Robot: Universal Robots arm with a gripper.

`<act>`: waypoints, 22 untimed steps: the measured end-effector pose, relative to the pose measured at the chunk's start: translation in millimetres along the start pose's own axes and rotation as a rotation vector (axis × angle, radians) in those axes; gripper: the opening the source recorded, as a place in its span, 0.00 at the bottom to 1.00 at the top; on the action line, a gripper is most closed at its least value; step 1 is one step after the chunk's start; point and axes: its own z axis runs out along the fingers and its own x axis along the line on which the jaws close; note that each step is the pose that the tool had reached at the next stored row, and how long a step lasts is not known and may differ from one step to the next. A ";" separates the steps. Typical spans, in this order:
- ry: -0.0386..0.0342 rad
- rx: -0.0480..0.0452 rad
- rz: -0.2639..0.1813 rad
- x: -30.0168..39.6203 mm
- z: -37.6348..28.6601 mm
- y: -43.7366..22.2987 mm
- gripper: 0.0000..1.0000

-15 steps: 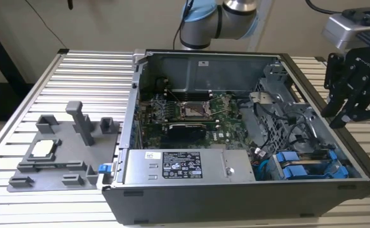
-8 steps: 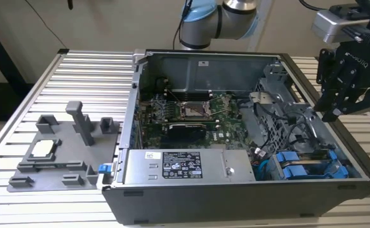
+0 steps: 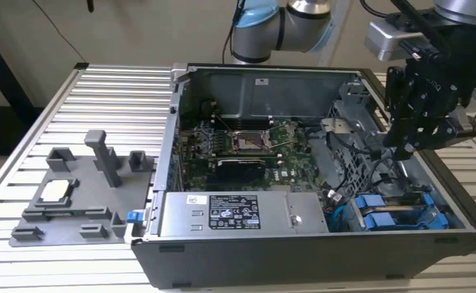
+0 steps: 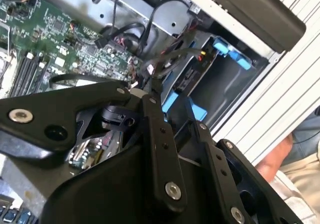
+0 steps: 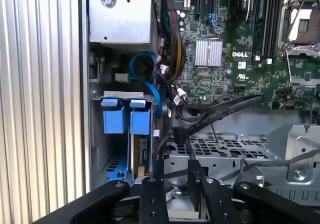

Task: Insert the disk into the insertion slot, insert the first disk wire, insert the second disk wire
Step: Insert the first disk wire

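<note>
Bright blue plastic marks the disk [image 3: 382, 221]. Its carrier sits down in the insertion slot [image 5: 120, 151], in the corner of the open computer case [image 3: 303, 256] that lies nearest the camera, toward the exterior view's right. In the first wrist view two blue tabs stand side by side at the mouth of the bay, and a thin slice of the drive's edge shows below them (little else of the metal body can be made out). A blue cable [image 5: 142, 64] loops just beside the bay, between it and the grey power-supply box [image 3: 230, 213].

The black claw [image 3: 403, 149] hangs inside the case on the exterior view's right, close to the perforated drive cage [image 5: 220, 146] and near the slot, but apart from the blue carrier. Its jaws stand part open near a black disk wire [image 5: 194, 179]. The plug looks free of the fingers [image 5: 152, 199], and the lead runs off across the cage toward the green motherboard [image 3: 238, 146].

The case stands on a slatted aluminium tabletop [image 3: 99, 91]. On the exterior view's left of the case lies a grey fixture plate [image 3: 83, 195] with upright pegs and blocks, well apart from the claw. In the second wrist view a person's arm [image 4: 280, 156] shows beyond the edge of the tabletop.
</note>
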 end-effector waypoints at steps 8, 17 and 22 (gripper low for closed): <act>0.0246 0.0183 -0.002 -2.7 3.2 27.8 0.33; 0.1319 0.0453 -0.012 -16.5 5.3 36.5 0.33; 0.1369 0.0717 -0.014 -24.3 7.9 37.6 0.33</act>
